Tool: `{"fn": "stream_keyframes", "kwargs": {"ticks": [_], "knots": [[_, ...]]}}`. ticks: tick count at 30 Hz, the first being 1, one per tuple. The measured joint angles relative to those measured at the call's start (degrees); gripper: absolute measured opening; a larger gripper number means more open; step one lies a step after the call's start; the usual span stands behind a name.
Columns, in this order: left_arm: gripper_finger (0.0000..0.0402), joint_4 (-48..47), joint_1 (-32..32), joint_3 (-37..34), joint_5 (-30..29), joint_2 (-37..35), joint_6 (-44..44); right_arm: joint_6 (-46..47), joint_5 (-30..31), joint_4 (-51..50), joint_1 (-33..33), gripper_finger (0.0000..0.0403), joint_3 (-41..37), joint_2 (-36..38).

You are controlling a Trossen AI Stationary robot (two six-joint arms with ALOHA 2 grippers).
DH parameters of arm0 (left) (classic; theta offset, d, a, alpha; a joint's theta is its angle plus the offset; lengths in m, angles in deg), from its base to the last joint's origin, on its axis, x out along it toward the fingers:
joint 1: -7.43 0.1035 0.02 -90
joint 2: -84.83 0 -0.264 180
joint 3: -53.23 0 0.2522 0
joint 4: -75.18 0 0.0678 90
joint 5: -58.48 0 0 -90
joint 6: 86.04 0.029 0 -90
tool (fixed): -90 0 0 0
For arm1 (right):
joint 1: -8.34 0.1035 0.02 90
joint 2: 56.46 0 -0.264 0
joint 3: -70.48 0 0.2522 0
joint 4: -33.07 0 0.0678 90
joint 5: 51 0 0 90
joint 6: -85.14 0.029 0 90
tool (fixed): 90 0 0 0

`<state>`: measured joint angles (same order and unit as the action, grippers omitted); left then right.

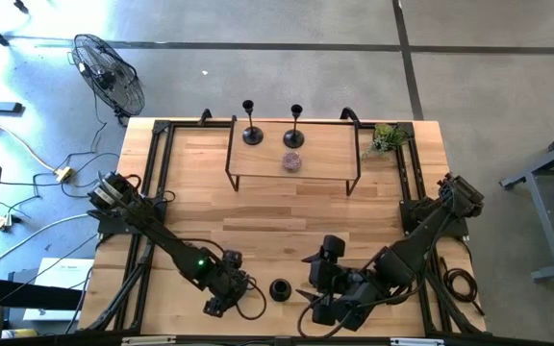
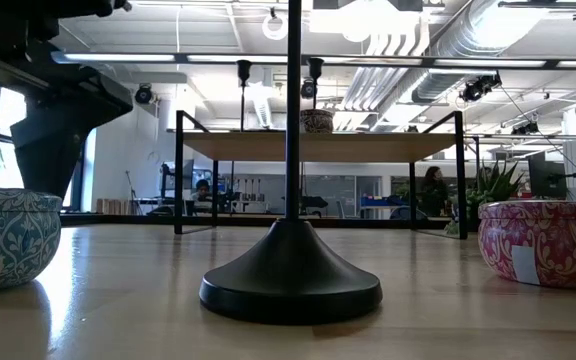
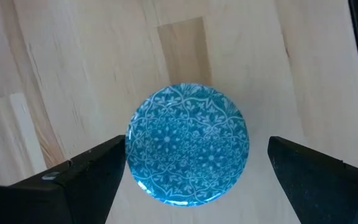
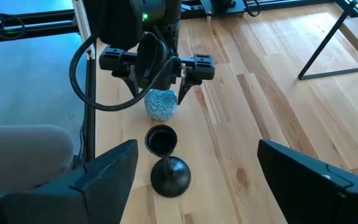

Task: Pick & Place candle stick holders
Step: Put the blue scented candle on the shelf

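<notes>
Three black candle stick holders are seen. Two stand upright on a raised wooden shelf (image 1: 291, 161) at the far side of the bench (image 1: 287, 226): the far left holder (image 1: 251, 125) and the far right holder (image 1: 295, 128), side by side, with a small patterned pot (image 1: 291, 161) set just in front of the right one. A small green plant (image 1: 387, 139) is noted at the shelf's right end.

The third holder (image 1: 279, 289) stands upright on the bench near the front edge, between the two hands. In the low view its flared base (image 2: 290, 270) fills the foreground, with the thin stem rising out of the top of the picture.

The left hand (image 1: 221, 293) is placed just to the left of this holder, pointed downward, fingers spread wide. Directly below it, between the fingers (image 3: 86, 180), a blue patterned tin (image 3: 188, 144) is seen from above; no contact with the tin is visible. The holder lies beside this hand, apart from it.

The right hand (image 1: 327, 288) is placed just to the right of the holder, fingers (image 4: 104, 174) spread wide and nothing held. From its wrist view the near holder (image 4: 165, 162) is seen ahead, left of centre between the fingers but beyond their tips, untouched, with the blue tin and the left hand behind it.

A pink patterned tin (image 2: 543, 240) is noted at the right edge of the low view.
</notes>
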<state>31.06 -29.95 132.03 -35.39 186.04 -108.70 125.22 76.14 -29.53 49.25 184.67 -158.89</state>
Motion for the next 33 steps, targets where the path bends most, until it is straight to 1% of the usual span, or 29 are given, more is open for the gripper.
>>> {"fn": "stream_keyframes", "kwargs": {"ticks": [7,14,21,25,33], "knots": [[0.0382,0.43,0.00,0.00,-0.17,0.00,0.32,0.00,0.87,0.00,0.59,0.0327,0.00,0.00],[0.0382,1.18,0.62,0.00,-0.20,1.62,1.05,0.00,1.90,0.06,1.29,0.0327,0.00,0.00],[0.0382,2.62,2.30,-0.09,3.78,3.04,2.98,0.33,1.90,0.24,1.32,0.0327,0.00,0.00],[0.0382,3.55,2.19,-0.02,3.03,3.02,4.74,0.39,1.91,0.26,1.52,0.0327,0.00,0.00],[0.0382,3.68,2.81,-0.02,3.12,2.99,5.06,0.64,1.89,0.24,1.52,0.0327,-0.02,0.00]]}}
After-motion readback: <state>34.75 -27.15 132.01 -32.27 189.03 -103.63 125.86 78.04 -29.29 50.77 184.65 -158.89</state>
